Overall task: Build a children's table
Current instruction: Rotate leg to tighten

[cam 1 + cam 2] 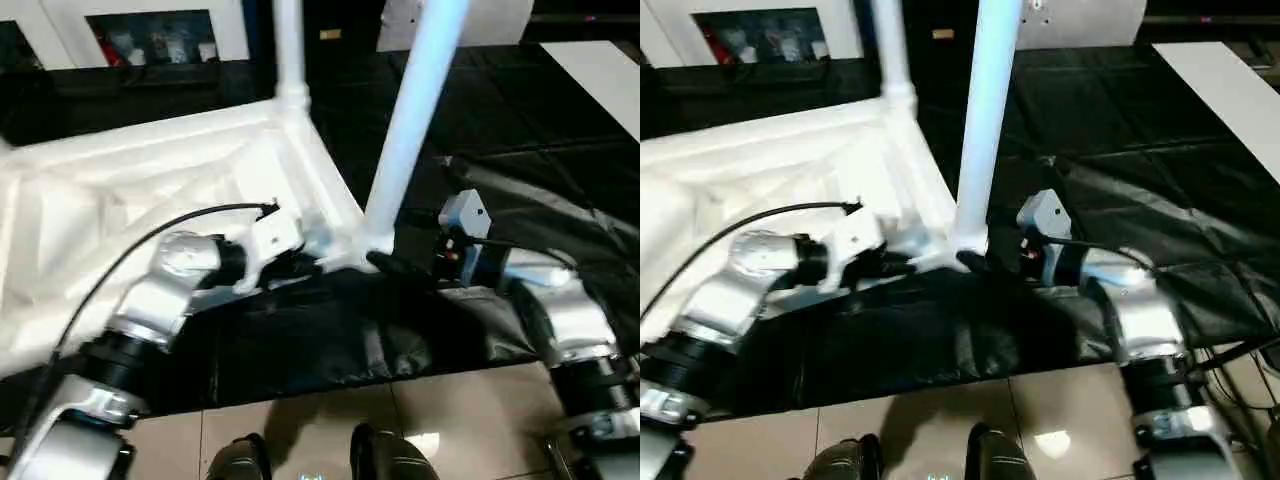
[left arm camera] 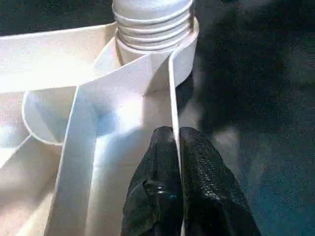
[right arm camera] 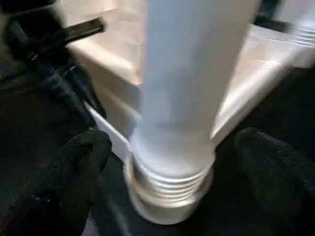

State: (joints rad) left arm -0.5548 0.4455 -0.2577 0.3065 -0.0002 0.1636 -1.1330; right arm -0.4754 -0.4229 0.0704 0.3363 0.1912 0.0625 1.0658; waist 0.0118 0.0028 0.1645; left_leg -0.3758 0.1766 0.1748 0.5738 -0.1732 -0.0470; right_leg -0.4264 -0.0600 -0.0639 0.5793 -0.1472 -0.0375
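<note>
Two white legs stand upright in corner sockets of the inverted table top (image 1: 150, 190), which lies ribbed side up on a black sheet (image 1: 330, 340) spread over the floor; the near leg (image 1: 415, 110) rises from the corner closest to the robot, its threaded base (image 3: 170, 184) seated in the round socket, and the far leg (image 1: 289, 50) stands at the next corner behind. Left hand (image 2: 177, 142): its two black fingers pressed together on the thin outer rim of the top just beside the near socket. Right hand (image 3: 172, 147): fingers (image 3: 74, 157) spread wide, one on either side of the near leg's base, not touching it. Pale floor tiles (image 1: 450, 420) border the sheet's near edge
</note>
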